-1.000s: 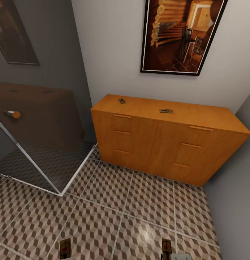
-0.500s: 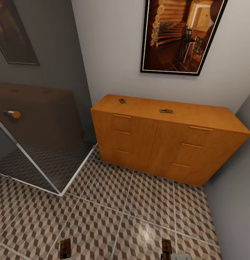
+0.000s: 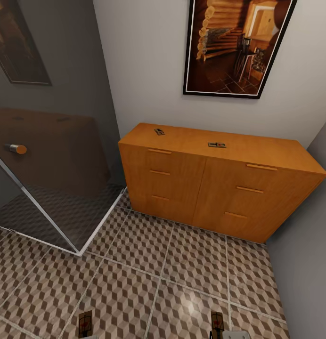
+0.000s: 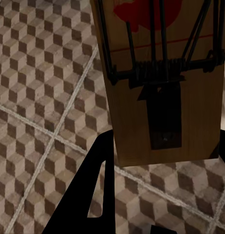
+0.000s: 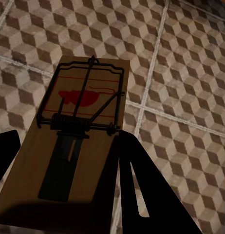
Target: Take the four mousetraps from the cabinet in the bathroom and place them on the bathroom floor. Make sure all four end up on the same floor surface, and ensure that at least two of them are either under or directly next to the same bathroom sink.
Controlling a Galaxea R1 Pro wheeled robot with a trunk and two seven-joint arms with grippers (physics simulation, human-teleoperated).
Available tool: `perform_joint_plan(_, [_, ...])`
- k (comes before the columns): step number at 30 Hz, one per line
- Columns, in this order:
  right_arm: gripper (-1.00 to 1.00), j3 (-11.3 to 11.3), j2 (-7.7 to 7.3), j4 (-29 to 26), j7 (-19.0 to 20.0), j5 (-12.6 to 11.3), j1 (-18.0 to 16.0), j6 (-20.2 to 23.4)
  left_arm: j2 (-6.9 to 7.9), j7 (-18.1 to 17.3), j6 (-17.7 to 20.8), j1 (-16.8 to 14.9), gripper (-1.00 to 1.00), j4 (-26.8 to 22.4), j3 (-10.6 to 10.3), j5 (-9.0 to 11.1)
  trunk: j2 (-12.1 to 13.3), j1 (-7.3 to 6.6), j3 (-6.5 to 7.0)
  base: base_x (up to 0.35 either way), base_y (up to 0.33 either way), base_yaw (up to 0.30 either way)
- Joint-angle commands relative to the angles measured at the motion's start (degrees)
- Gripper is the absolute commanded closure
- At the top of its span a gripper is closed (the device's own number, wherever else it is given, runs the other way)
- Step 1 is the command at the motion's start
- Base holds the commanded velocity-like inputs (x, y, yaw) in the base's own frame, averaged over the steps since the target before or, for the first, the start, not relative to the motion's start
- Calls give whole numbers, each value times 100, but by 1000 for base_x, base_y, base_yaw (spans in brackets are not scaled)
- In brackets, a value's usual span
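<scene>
Nothing has moved since the earlier head frames: view, cabinet (image 3: 219, 179) and traps all match. Two mousetraps rest on the cabinet top, one at upper centre (image 3: 159, 131) and one right of it (image 3: 217, 144). Two more show at the frame's bottom edge, each carried in a gripper: the left gripper (image 4: 161, 161) is closed on a mousetrap (image 4: 161, 83) held above the cube-patterned bathroom floor (image 3: 149, 278); the right gripper (image 5: 64, 190) likewise clamps its mousetrap (image 5: 73, 151). The step in hand appears to be carrying both to a sink; keep the boards level and lower them flat before release. Open tile lies ahead; the glass shower panel (image 3: 50, 183) at left and grey wall (image 3: 304, 254) at right bound turning room.
</scene>
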Motion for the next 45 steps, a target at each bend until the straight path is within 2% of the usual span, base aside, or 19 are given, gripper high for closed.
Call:
perform_joint_plan(1, [100, 19, 0, 7, -27, 38, -3, -3, -3, 46, -20, -8, 100, 18, -47, -1, -2, 0, -4, 0, 0, 0])
perform_joint_plan(45, [100, 19, 0, 7, -27, 38, -4, -3, -3, 46, -20, -6, 100, 18, -47, 0, -2, 0, -4, 0, 0, 0])
